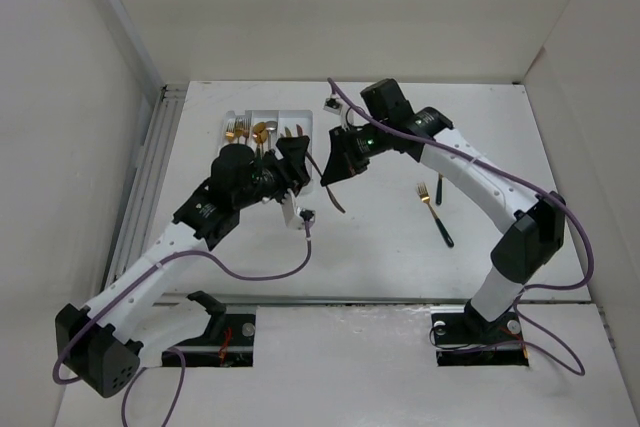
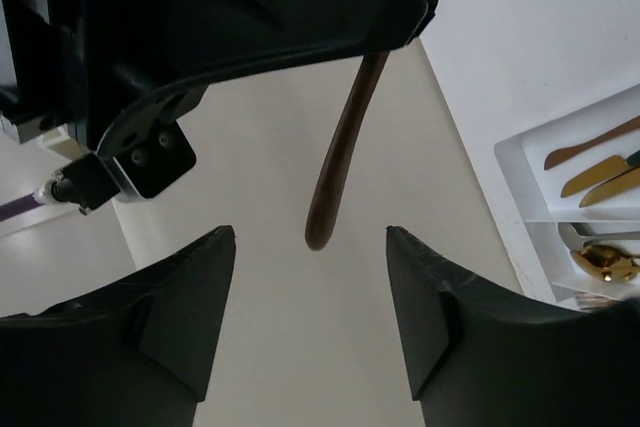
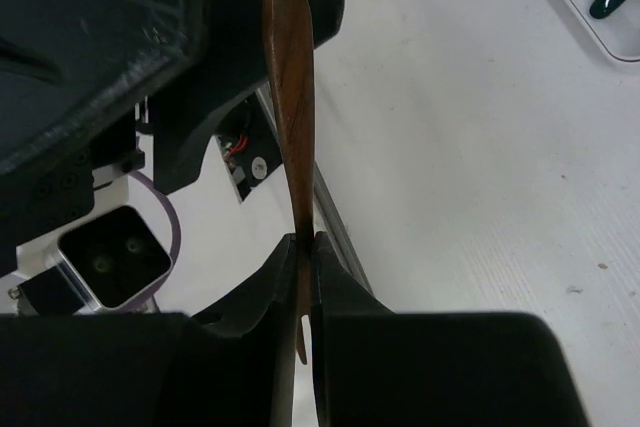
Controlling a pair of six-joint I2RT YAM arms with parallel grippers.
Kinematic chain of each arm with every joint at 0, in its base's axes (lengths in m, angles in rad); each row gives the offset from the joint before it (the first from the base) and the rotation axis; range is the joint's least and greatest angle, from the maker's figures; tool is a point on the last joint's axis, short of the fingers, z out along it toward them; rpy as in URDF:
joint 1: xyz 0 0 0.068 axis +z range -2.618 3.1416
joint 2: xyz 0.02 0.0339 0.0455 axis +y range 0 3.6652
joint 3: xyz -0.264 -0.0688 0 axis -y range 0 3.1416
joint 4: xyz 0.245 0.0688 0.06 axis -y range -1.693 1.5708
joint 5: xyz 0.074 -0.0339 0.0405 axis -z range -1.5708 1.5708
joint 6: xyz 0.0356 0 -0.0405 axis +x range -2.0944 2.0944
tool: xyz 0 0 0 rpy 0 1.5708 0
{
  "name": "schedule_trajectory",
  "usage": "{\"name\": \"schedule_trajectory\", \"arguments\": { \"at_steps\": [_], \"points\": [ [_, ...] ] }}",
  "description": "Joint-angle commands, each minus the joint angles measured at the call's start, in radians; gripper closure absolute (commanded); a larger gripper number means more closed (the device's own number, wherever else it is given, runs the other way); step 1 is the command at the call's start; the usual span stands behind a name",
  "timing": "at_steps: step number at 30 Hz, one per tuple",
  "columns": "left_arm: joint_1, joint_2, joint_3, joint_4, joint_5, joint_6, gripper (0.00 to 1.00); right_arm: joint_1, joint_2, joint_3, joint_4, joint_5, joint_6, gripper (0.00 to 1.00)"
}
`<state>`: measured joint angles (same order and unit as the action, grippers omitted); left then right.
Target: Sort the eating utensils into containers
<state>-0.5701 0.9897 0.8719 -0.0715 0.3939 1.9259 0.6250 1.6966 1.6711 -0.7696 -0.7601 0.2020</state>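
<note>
The white tray [image 1: 303, 119] lies at the back left and holds several gold utensils [image 1: 262, 131]. My right gripper [image 1: 334, 173] is shut on a brown-handled utensil [image 1: 340, 199], which it holds handle-up just right of the tray. In the right wrist view the jaws [image 3: 305, 243] pinch it near its head and its brown handle [image 3: 289, 97] points away. My left gripper [image 1: 297, 160] is open and empty beside it. In the left wrist view the brown handle [image 2: 340, 162] is ahead of the open fingers [image 2: 195, 287], above their gap and touching neither.
A gold fork with a dark green handle [image 1: 437, 215] and another dark handle [image 1: 439, 188] lie on the table to the right. In the left wrist view the tray [image 2: 520, 172] holds gold knives [image 2: 598, 179] and a gold spoon [image 2: 606, 263]. White walls enclose the table.
</note>
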Motion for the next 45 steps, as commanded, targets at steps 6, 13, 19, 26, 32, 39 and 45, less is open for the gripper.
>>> {"name": "schedule_trajectory", "arguments": {
  "at_steps": [6, 13, 19, 26, 32, 39, 45],
  "points": [
    [-0.024, -0.006, -0.019, 0.016, 0.03, 0.12, 0.55, 0.03, 0.0, 0.032, 0.064, 0.012, 0.056, 1.0],
    [-0.065, -0.006, -0.037, 0.038, 0.03, 0.131, 0.59, 0.039, 0.011, 0.041, 0.073, 0.021, 0.074, 1.0],
    [-0.074, -0.006, -0.047, 0.01, 0.006, 0.131, 0.78, 0.039, 0.02, 0.082, 0.073, 0.03, 0.074, 1.0],
    [-0.083, 0.004, -0.047, 0.021, -0.035, 0.07, 1.0, 0.039, 0.029, 0.091, 0.085, 0.042, 0.074, 1.0],
    [-0.083, 0.05, -0.005, -0.026, -0.162, -0.242, 1.0, -0.054, 0.029, 0.091, 0.189, 0.091, 0.163, 0.53],
    [-0.005, 0.185, 0.15, -0.258, -0.191, -0.776, 1.0, -0.208, -0.008, 0.116, 0.4, 0.252, 0.281, 0.22],
    [0.249, 0.371, 0.303, -0.336, -0.089, -1.212, 1.0, -0.269, 0.003, 0.138, 0.431, 0.464, 0.281, 0.05]
  ]
}}
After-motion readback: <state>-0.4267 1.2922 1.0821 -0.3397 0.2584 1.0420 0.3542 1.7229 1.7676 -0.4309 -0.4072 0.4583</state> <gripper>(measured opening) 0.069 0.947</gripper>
